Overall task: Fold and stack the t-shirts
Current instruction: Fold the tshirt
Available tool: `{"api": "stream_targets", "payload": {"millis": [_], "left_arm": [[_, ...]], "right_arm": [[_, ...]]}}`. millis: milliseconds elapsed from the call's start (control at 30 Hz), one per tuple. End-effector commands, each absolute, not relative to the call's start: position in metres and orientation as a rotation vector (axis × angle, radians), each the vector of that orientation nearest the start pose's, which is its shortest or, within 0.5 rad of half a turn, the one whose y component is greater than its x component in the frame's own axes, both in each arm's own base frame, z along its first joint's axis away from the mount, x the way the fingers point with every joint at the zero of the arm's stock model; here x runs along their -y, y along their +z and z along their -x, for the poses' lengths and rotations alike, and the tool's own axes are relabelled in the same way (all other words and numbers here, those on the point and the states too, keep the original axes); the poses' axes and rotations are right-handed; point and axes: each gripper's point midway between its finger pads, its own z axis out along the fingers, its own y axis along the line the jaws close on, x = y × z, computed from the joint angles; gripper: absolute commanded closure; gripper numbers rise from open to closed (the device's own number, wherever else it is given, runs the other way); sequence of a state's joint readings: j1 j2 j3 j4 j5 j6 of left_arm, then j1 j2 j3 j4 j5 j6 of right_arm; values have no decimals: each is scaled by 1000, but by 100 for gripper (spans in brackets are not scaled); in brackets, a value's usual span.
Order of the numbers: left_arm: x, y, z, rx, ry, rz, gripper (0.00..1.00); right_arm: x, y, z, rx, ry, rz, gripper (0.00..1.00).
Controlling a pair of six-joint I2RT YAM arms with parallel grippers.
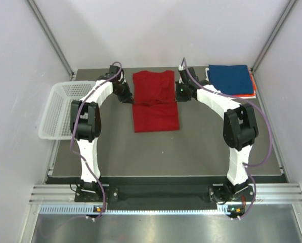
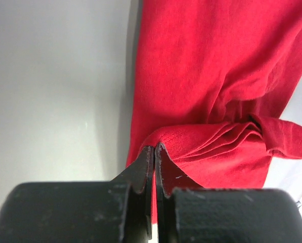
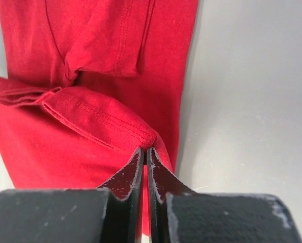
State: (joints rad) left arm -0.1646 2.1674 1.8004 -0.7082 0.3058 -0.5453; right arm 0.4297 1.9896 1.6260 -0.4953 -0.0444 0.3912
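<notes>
Top external view: the red t-shirt point(image 1: 155, 101) is laid lengthwise on the far half of the dark table point(image 1: 191, 152), midway between the two arms. A crosswise ridge of cloth is raised about halfway along it. The left gripper point(image 1: 127, 96) is set against the shirt's left edge at that ridge, and the right gripper point(image 1: 180, 94) against the right edge opposite it. A dark blue t-shirt point(image 1: 231, 79) is seen folded at the far right corner of the table, well apart from the red one. It is stacked on an orange t-shirt point(image 1: 253, 91), of which only a strip at the right side is shown. A white mesh basket point(image 1: 59, 109) is placed at the left edge of the table, beside the left arm. In the left wrist view, the left gripper point(image 2: 154, 152) is clenched on a folded hem of the red t-shirt point(image 2: 201, 76). The black fingers point(image 2: 140, 172) are pressed almost together, and pleats of cloth are gathered to the right of the tips above the grey table point(image 2: 54, 91). In the right wrist view, the right gripper point(image 3: 144, 152) is likewise clamped on a doubled hem of the red t-shirt point(image 3: 90, 45). Red cloth is visible between the jaws, and bare table point(image 3: 252, 91) is shown to the right.
</notes>
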Motion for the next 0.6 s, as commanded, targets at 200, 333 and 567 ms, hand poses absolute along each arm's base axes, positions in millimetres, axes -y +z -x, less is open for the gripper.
{"api": "stream_targets", "payload": {"millis": [200, 333, 567], "left_arm": [[158, 89, -518, -2588, -751, 311, 100], [159, 91, -525, -2568, -751, 306, 100], [152, 78, -533, -2591, -709, 360, 91]], "right_arm": [[-243, 118, -498, -2377, 531, 87, 100], [-247, 112, -507, -2371, 547, 92, 100], [-243, 104, -518, -2366, 542, 65, 100]]}}
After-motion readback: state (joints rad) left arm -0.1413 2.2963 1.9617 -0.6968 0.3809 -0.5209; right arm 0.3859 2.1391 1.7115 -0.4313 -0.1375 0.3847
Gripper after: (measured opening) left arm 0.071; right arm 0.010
